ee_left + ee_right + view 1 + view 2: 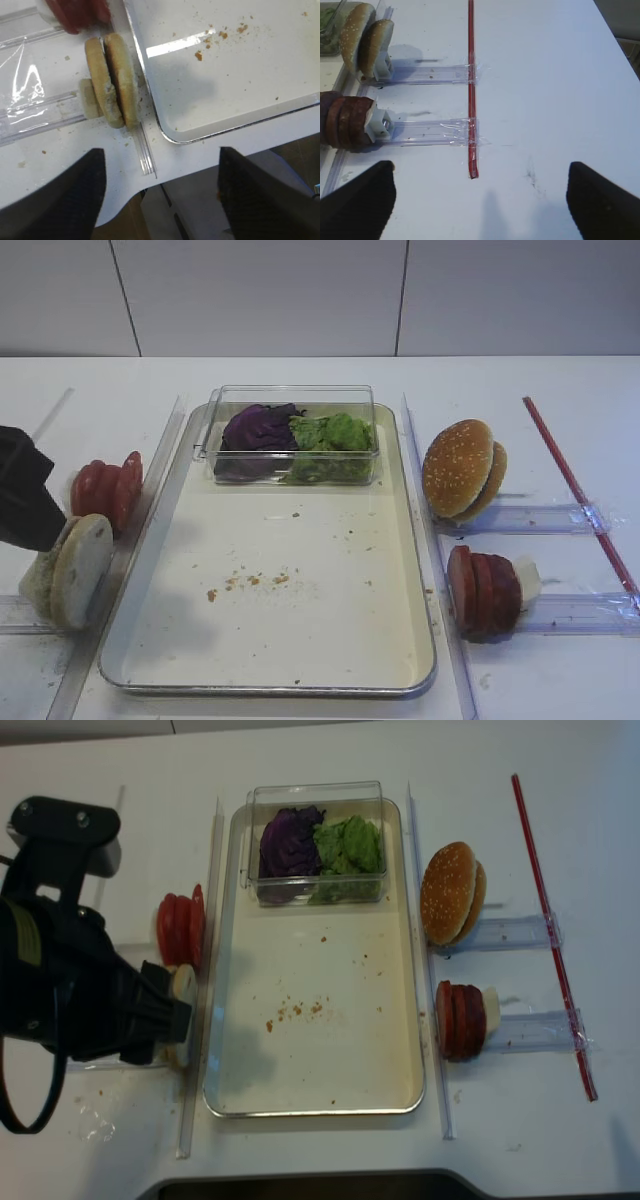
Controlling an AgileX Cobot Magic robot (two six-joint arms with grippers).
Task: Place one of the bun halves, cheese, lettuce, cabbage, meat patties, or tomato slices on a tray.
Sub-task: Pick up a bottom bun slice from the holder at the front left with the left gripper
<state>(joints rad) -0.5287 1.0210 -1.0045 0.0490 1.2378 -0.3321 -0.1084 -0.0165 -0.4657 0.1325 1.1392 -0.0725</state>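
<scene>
Left wrist view: left gripper (160,192) hangs with its jaws partly open and holding nothing, above the bun halves (112,80), which stand on edge just left of the tray (240,85). Right gripper (480,195) gapes empty too.

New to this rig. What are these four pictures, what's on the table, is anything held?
It is a two-armed table robot. Two pictures look down from above; the other two come from cameras on each arm's wrist.

A metal tray lies in the middle, holding a clear box with purple cabbage and green lettuce. Left of it: tomato slices and pale bun halves standing on edge. Right of it: a sesame bun and meat patties.

The left tool hangs open by the bun halves, gripping nothing yet. The right tool waits open over bare table beside a red strip. Nothing is held.
</scene>
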